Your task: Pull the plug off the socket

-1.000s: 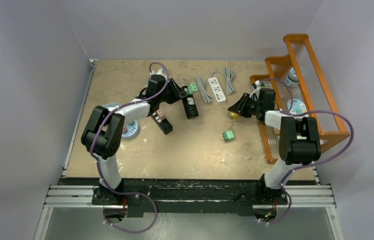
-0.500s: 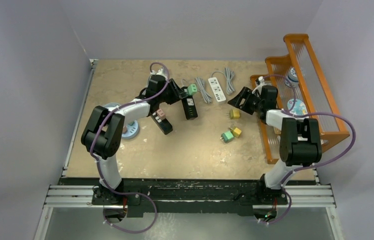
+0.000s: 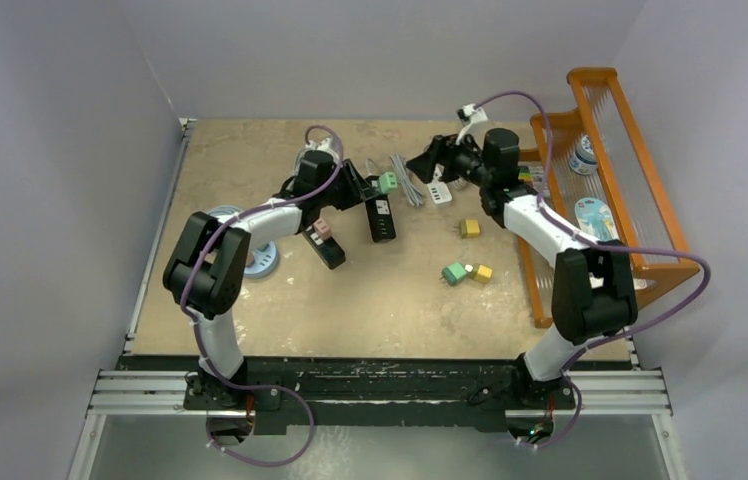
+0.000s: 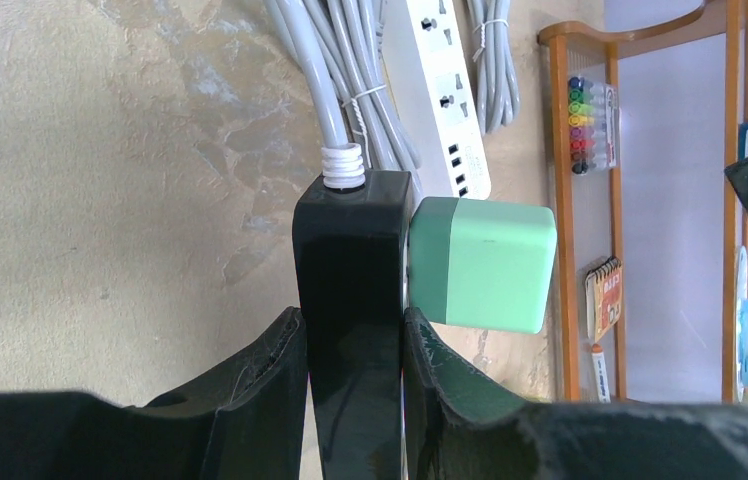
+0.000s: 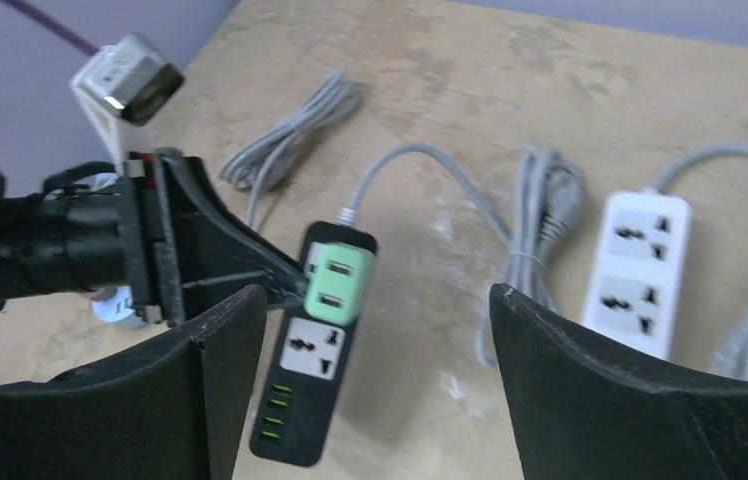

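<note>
Left arm: the left jaws are closed tight on the black power strip point(image 4: 350, 260), one of the fingers point(image 4: 250, 390) pressed against each long side, just below the end where the grey cable enters. In the top view the strip point(image 3: 382, 215) lies near the middle of the worktop point(image 3: 250, 160), with the arm reaching it from the left.

Task item: the green plug point(image 4: 480, 265) is seated in the strip's first outlet, next to the cable end, and stands out from the strip's face. The right wrist view shows it point(image 5: 335, 283) above a free outlet and a row of green ports on the same strip point(image 5: 312, 385).

Right arm: the right jaws stand wide open and hold nothing – both fingers point(image 5: 190, 400) frame that view with only worktop and strips between them. They hang above the worktop near the green plug point(image 3: 387, 180), on its right, and are not touching it.

Also on the worktop – a white power strip point(image 3: 434, 180) with its bundled grey cable just right of the black one, and a second black strip point(image 3: 328, 245) carrying a pink plug point(image 3: 322, 228). We count three loose plugs: a yellow one point(image 3: 469, 228), then a green one point(image 3: 454, 272) touching another yellow one point(image 3: 481, 271). An orange rack point(image 3: 600, 110) stands along the right edge.
</note>
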Available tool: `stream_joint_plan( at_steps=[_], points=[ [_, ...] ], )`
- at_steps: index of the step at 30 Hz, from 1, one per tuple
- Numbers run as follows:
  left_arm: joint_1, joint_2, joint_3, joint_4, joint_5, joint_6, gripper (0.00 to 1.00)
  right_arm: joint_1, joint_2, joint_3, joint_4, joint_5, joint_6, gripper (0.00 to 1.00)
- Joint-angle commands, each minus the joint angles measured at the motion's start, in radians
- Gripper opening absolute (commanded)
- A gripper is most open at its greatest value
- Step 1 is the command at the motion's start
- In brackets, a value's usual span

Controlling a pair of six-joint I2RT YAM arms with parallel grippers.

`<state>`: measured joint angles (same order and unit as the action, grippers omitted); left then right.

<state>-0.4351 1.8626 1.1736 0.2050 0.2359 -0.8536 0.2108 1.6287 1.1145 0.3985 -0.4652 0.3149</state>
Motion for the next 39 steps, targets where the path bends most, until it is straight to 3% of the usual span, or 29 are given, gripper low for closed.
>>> stream_joint_plan(
  at_steps=[1,9,17,18,21,25,26,27,28,29,30,31,33,34,35,36,37,38,39],
  points=[
    [-0.017,-0.053,0.037,0.056,0.033,0.025,0.0,0.045,0.076,0.076,0.014,-0.057,-0.039,0.82],
    [-0.027,-0.058,0.04,0.05,0.029,0.031,0.0,0.111,0.212,0.207,-0.067,-0.068,-0.043,0.8],
    [-0.03,-0.057,0.04,0.05,0.027,0.034,0.0,0.153,0.292,0.28,-0.158,-0.072,-0.06,0.66],
    [-0.03,-0.057,0.041,0.05,0.027,0.035,0.0,0.156,0.301,0.289,-0.173,-0.075,-0.063,0.58],
    [-0.03,-0.058,0.041,0.048,0.024,0.036,0.0,0.162,0.329,0.324,-0.234,-0.064,-0.074,0.0],
    [-0.03,-0.056,0.041,0.04,0.012,0.039,0.0,0.197,0.305,0.343,-0.322,0.162,-0.148,0.0],
    [-0.03,-0.056,0.04,0.035,0.006,0.039,0.0,0.191,0.289,0.314,-0.272,0.032,-0.117,0.0],
    [-0.03,-0.054,0.04,0.033,0.002,0.039,0.0,0.151,0.273,0.271,-0.191,-0.238,-0.071,0.0],
    [-0.03,-0.052,0.042,0.033,0.0,0.039,0.0,0.126,0.266,0.23,-0.062,-0.318,0.044,0.0],
    [-0.03,-0.05,0.046,0.029,-0.001,0.039,0.0,0.123,0.257,0.236,-0.116,-0.198,0.075,0.0],
    [-0.03,-0.047,0.049,0.026,-0.001,0.039,0.0,0.15,0.248,0.283,-0.226,-0.027,-0.012,0.0],
    [-0.03,-0.046,0.051,0.024,-0.006,0.04,0.0,0.173,0.23,0.296,-0.244,-0.034,-0.081,0.0],
    [-0.031,-0.045,0.054,0.024,-0.016,0.039,0.0,0.123,0.196,0.178,0.05,-0.332,0.071,0.0],
    [-0.03,-0.038,0.06,0.023,-0.017,0.039,0.0,0.115,0.186,0.201,-0.038,-0.222,0.152,0.0],
    [-0.03,-0.031,0.07,0.015,-0.015,0.043,0.0,0.147,0.175,0.264,-0.205,-0.006,0.034,0.0],
    [-0.03,-0.025,0.078,0.007,-0.016,0.047,0.0,0.179,0.155,0.263,-0.214,0.01,-0.058,0.0],
    [-0.03,-0.021,0.083,-0.001,-0.023,0.049,0.0,0.155,0.137,0.203,-0.095,-0.177,-0.029,0.0],
    [-0.03,-0.016,0.085,-0.002,-0.028,0.049,0.0,0.121,0.126,0.17,-0.027,-0.197,0.088,0.0],
    [-0.03,-0.009,0.089,-0.002,-0.031,0.045,0.0,0.121,0.11,0.208,-0.161,-0.003,0.084,0.0]
  ],
)
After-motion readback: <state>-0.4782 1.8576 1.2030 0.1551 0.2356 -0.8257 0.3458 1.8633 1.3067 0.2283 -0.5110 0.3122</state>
